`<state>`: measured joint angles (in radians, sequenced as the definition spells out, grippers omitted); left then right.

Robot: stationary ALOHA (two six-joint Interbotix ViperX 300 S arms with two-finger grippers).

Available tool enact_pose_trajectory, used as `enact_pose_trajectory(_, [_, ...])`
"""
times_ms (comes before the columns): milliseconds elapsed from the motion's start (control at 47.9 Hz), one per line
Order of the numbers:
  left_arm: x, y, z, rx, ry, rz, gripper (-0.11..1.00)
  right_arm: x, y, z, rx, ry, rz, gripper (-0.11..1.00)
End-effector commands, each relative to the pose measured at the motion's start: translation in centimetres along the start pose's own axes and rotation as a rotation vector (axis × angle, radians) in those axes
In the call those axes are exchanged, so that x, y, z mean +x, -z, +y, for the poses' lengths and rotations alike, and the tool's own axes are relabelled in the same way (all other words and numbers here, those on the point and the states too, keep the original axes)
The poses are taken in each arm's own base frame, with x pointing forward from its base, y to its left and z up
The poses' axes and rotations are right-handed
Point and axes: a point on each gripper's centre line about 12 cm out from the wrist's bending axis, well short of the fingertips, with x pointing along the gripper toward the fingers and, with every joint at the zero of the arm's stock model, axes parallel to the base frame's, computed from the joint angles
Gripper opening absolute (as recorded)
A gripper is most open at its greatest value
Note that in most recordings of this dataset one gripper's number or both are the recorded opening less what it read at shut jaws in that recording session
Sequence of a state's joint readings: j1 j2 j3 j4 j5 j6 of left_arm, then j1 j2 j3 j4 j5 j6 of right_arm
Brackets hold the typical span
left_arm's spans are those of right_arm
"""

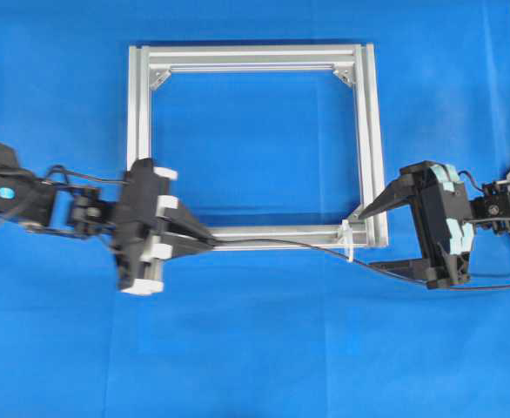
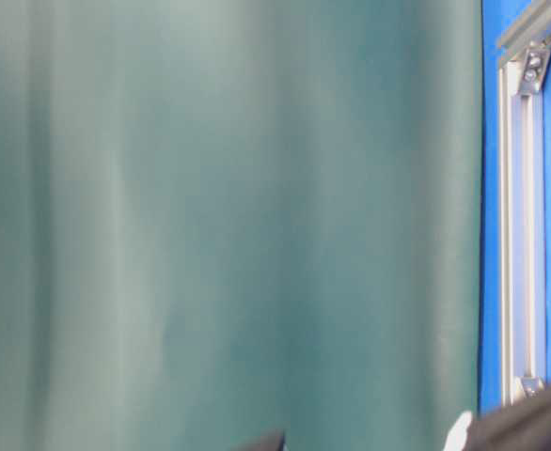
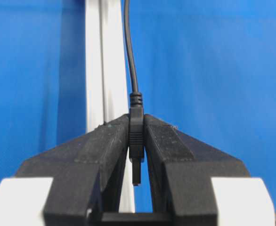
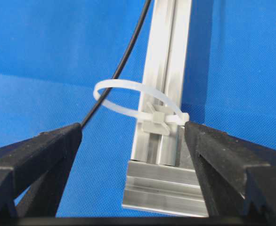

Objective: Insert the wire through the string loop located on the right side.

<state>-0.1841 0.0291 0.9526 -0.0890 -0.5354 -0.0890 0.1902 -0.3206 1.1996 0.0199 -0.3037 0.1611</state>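
Note:
The wire point(image 1: 281, 243) is a thin black cable lying along the silver frame's point(image 1: 139, 113) near bar. Its plug-like tip point(image 3: 136, 132) is pinched between the jaws of my left gripper point(image 1: 208, 243), which is shut on it. From there the cable runs right and appears to pass through the whitish string loop point(image 1: 349, 241) at the frame's near right corner, then on under my right arm. In the right wrist view the loop point(image 4: 128, 94) stands above the bar with the wire point(image 4: 124, 61) crossing it. My right gripper point(image 1: 368, 238) is open, one finger on each side of that corner, holding nothing.
The square aluminium frame lies flat on the blue cloth with triangular brackets point(image 1: 159, 80) in its far corners. A green curtain point(image 2: 219, 225) fills most of the table-level view, with one frame bar point(image 2: 512, 235) at its right edge.

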Motion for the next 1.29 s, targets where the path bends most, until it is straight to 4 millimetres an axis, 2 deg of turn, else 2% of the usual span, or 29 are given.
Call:
enact_pose_trajectory(0, [-2.0,-0.2,-0.5,0.009,0.022,-0.050,0.09,-0.2,-1.0,0.2,0.001,-0.007,-0.032,0.96])
enact_pose_trajectory(271, [-6.6,2.9,-0.1,0.018,0.030,-0.017,0.09,-0.3,-1.4,0.3,0.001,-0.005,-0.019,0.96])
enact_pose_trajectory(563, [-10.1,4.6,0.5,0.017,0.029,-0.019,0.09,-0.2,-1.7,0.4,0.001,-0.005,-0.016,0.96])
enact_pose_trajectory(730, [-10.8,4.9,0.6,0.017,0.031,-0.019,0.09,-0.2,-1.7,0.4,0.001,-0.005,-0.016,0.96])
enact_pose_trajectory(1148, [-10.6,5.1,0.6,-0.011,0.026,0.018,0.09,-0.2,-1.7,0.4,0.000,-0.007,-0.018,0.96])
enact_pose_trajectory(1189, [-10.6,5.2,0.6,-0.020,0.028,0.026,0.14,-0.2,-1.7,0.4,0.001,-0.005,-0.018,0.96])
enact_pose_trajectory(1273, [-10.6,5.4,0.6,-0.035,0.023,0.043,0.37,-0.1,-1.7,0.4,0.000,-0.006,-0.016,0.96])
